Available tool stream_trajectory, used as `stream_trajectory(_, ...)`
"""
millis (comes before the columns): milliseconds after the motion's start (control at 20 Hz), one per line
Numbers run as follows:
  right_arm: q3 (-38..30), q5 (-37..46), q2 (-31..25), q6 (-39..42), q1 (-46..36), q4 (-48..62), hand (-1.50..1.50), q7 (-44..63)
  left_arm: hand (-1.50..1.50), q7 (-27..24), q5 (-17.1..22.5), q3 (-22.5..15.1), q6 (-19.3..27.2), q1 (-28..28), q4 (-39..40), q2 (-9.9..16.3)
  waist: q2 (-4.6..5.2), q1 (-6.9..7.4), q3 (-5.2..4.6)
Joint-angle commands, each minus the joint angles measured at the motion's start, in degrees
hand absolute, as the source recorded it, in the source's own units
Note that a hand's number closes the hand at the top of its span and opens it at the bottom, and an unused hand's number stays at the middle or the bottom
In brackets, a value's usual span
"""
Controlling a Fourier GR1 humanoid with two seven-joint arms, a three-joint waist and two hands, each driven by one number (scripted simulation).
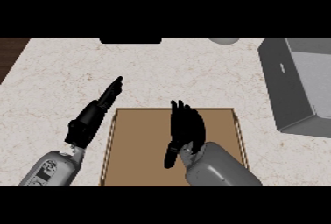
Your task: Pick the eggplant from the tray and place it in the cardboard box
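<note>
2 hands show over the counter [58, 83], both coming up from the lower edge. Right hand [186, 127] hangs over the brown tray [139, 144], fingers pointing away from the robot, packed close together and roughly straight, thumb trailing down toward the wrist. Can't see anything held in it, though the hand is dark and hides whatever lies directly below. Left hand [97, 116] sits just outside the tray's left rim, fingers straight and stretched up-right, holding nothing; looks like it's resting.

Eggplant: not visible anywhere. The tray's bare part shows only brown, so if the eggplant is there, it's prob under the right hand; can't tell. Grey box [297, 83] stands at the right edge of the counter, well apart from the tray, open side seemingly facing up; it looks grey rather than cardboard-colored, but it's the only box around. A pale round thing [223, 40] and a dark flat thing [131, 40] peek in at the far edge.

Risks, as a guess: w/ the target hidden, fingers may close beside it rather than around it, or nudge it so it rolls across the tray floor. Straight fingers coming down flat could press on top rather than wrap it. Later, carrying it right, the box's near wall is a likely snag if the hand travels low.
</note>
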Motion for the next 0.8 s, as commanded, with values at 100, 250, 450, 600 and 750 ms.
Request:
stream_trajectory(100, -1.07, -0.14, 1.18, 0.66, -1.84, 5.75, -1.50, 6.07, 0.00, 0.58, -1.25, 0.68, -1.71, 2.04, -3.03, -0.07, 0.04, 0.57, 0.01)
stream_trajectory(250, 0.54, -2.05, 1.19, -0.04, -1.28, 6.27, -1.50, 6.49, 0.00, -1.60, -0.55, 2.72, -4.02, 2.01, -0.20, 0.02, 0.08, 0.47, 0.00)
stream_trajectory(450, -0.29, -1.45, 1.19, 0.92, 1.10, 5.99, -1.50, 5.47, 0.00, 1.14, -2.96, 2.61, -1.76, 0.26, -1.33, -2.96, 0.03, 0.08, 0.02)
stream_trajectory(600, 1.04, -0.66, 1.19, 1.33, 3.48, 5.36, -1.50, 5.37, 0.00, 1.15, -4.46, 2.92, -1.41, 0.10, 0.32, -4.26, 0.03, -0.09, 0.01)
stream_trajectory(750, 2.40, -2.42, 1.20, -1.06, 1.44, 7.96, -1.50, 5.23, 0.00, 2.61, -3.41, 5.18, -5.11, -1.60, 0.91, -2.93, 0.10, 0.17, 0.01)
